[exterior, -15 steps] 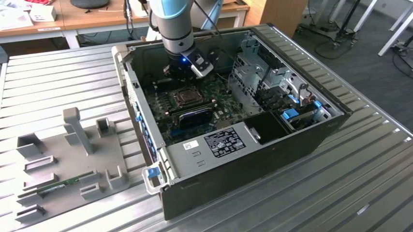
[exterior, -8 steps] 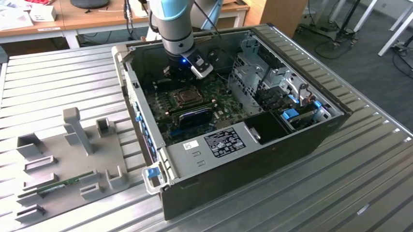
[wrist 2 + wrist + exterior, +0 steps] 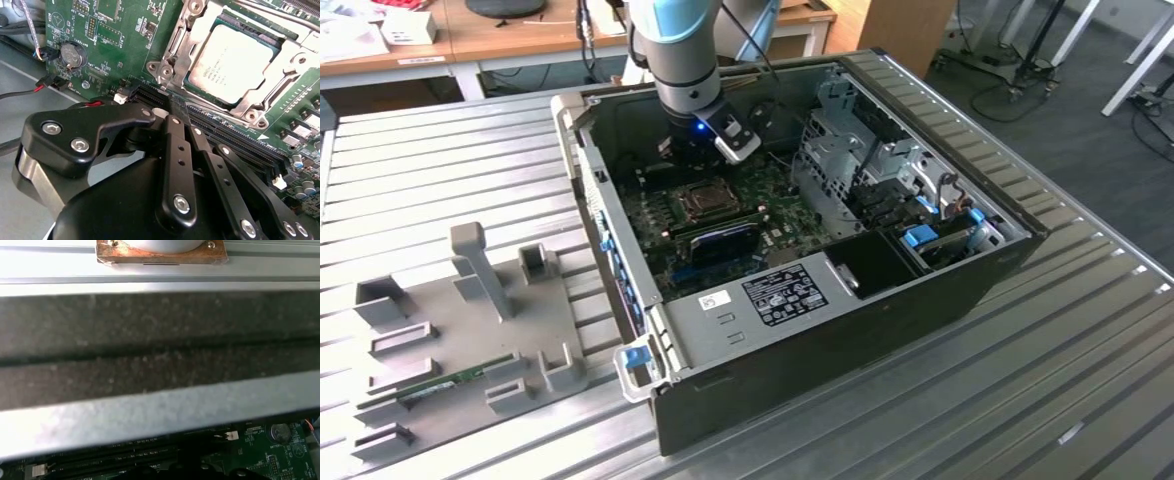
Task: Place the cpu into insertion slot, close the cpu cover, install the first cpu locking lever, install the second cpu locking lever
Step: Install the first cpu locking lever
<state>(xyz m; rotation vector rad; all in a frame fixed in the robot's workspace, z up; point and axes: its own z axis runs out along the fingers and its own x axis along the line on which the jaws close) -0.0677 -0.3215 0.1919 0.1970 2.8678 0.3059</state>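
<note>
A: Nearest the lens in the second wrist view, the end effector (image 3: pixel 176 111) has its black fingers pressed together, nothing visibly pinched, tips at the socket frame's near edge beside the long black memory slots (image 3: pixel 235 137).

B: And the cpu?

A: Just beyond the tips: the cpu (image 3: pixel 234 62) lies flat in the insertion slot (image 3: pixel 170 60), silvery face up. The cpu cover (image 3: pixel 292 65) lies down around it, chip showing through the cut-out.

B: So steps one and two are done?

A: Judged so. Levers: thin metal bars run along the frame edges, but I cannot tell whether either is latched. Treat both lever steps as open.

B: Wider context?

A: In the exterior view, the arm reaches down into the open computer case (image 3: pixel 854 330) on the slatted worktop (image 3: pixel 440 140); the socket (image 3: pixel 703 202) sits just below the wrist. Well apart, to the exterior view's left, a grey fixture tray (image 3: pixel 467 345) rests on the worktop.
</note>
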